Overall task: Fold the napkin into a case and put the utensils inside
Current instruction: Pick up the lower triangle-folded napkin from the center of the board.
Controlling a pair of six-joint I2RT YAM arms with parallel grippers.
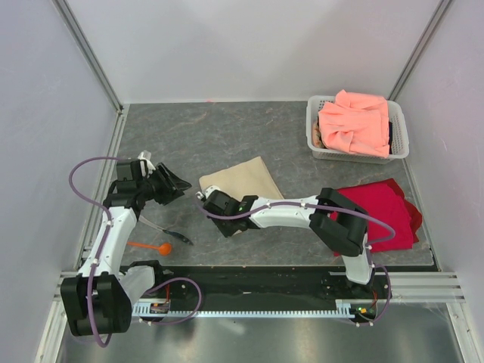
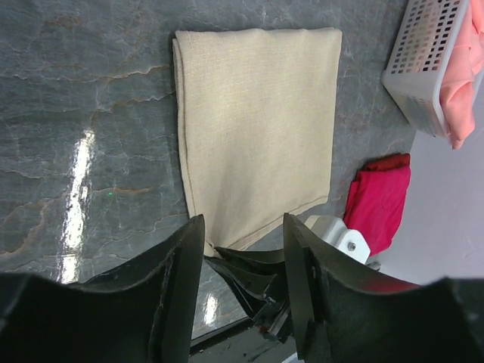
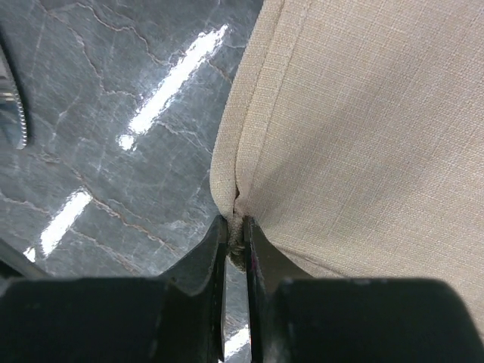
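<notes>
Top external view: dark marbled table (image 1: 227, 128), glossy, boxed in by pale walls. Mid-table, napkin (image 1: 242, 179) folded into a flat rectangle. Right of napkin, red cloth (image 1: 382, 208); beyond that, white basket (image 1: 311, 128) holding salmon cloth (image 1: 355, 121). Left of napkin and nearer, orange spoon (image 1: 151, 246) and thin dark utensil (image 1: 172, 234). Right arm (image 1: 291, 210) stretched low leftward, right gripper (image 3: 236, 234) pinched tight on napkin's near-left edge. Left gripper (image 2: 242, 234) raised left of napkin, jaws parted, holding nothing.

I'm looking at a dark grey, marble-veined table (image 1: 227, 136) boxed in by plain pale panels: a left wall (image 1: 45, 113), a back wall (image 1: 249, 45) and a right wall (image 1: 454, 106). Aluminium posts (image 1: 87, 53) run up the two back corners, and a metal rail (image 1: 423, 281) crosses the near edge. Light leaves bright streaks (image 3: 174, 76) on the glossy top.
</notes>
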